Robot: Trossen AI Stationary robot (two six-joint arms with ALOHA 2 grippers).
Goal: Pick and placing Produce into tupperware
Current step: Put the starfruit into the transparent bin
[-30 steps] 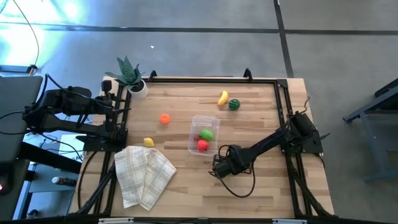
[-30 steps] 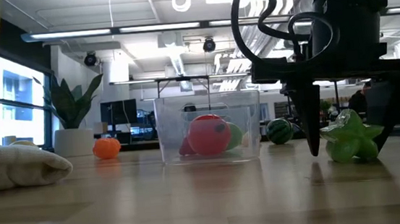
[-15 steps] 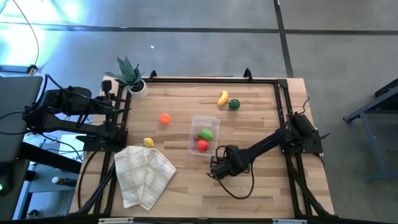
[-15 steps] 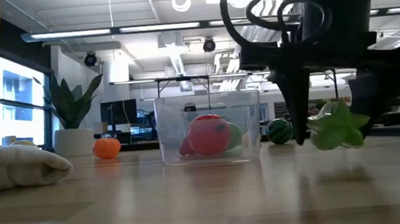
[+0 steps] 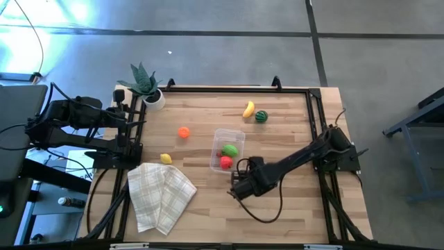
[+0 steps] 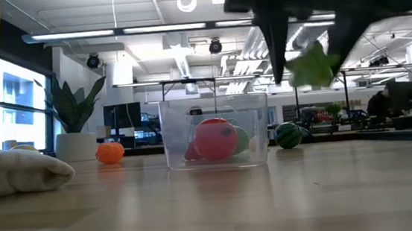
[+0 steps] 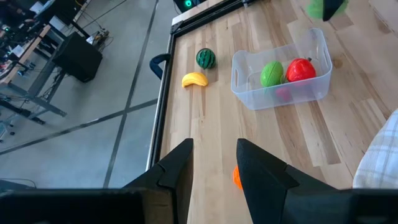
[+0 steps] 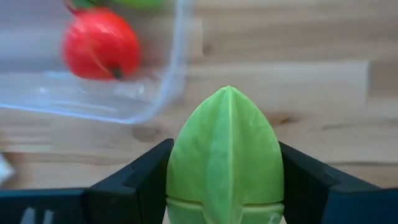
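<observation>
Right wrist view gives you the clearest look: your right gripper point(image 8: 225, 186) has its two dark fingers closed against the sides of a light green ridged fruit point(image 8: 225, 155), held between them with wood below and the corner of the tupperware point(image 8: 177, 68) just ahead, a red fruit point(image 8: 99, 43) inside it. From the low view you see that green fruit point(image 6: 312, 67) lifted clear of the table, above and to the side of the tub's rim. From above, the right gripper point(image 5: 239, 186) sits just beside the near corner of the tupperware point(image 5: 217, 135), which holds the red fruit point(image 5: 226, 162) and a green one point(image 5: 230, 150). Farther out lie an orange fruit point(image 5: 183, 132), a yellow one point(image 5: 166, 159) near the checked cloth point(image 5: 161, 196), and a yellow banana point(image 5: 248, 109) close beside a dark striped green fruit point(image 5: 261, 117). Your left gripper point(image 7: 214, 163) waits off the table's left edge, its fingers a little apart and holding nothing.
</observation>
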